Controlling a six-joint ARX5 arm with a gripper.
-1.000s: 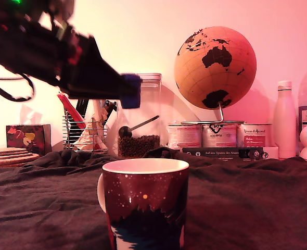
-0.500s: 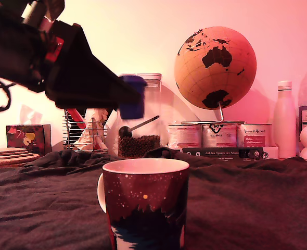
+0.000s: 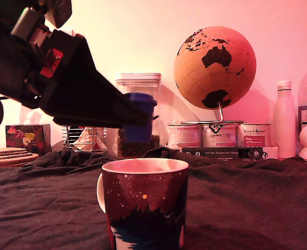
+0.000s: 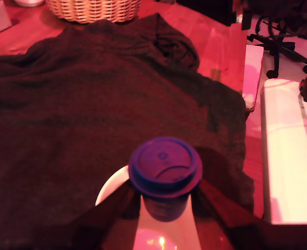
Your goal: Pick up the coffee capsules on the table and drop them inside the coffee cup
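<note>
A dark blue coffee capsule (image 3: 140,119) hangs just above the back of the coffee cup's rim, with my black gripper (image 3: 138,124) shut on it. The coffee cup (image 3: 145,208), dark red with white speckles and a white inside, stands upright on the dark cloth of the table (image 3: 247,198). In the wrist view the capsule (image 4: 165,167) shows its round flat end, held between my two fingers (image 4: 117,208) over the cup's white opening (image 4: 111,188). No other capsule is visible on the cloth.
Behind the cup stand a glass jar of coffee beans (image 3: 143,88), a globe (image 3: 215,67), pale tins (image 3: 218,134), a white bottle (image 3: 284,120) and a wire rack (image 3: 86,138). A wicker basket (image 4: 93,9) sits beyond the cloth's edge.
My arm has swung toward the exterior view's right and downward, carrying the blue capsule from up beside the jar to just over the cup's rim.
</note>
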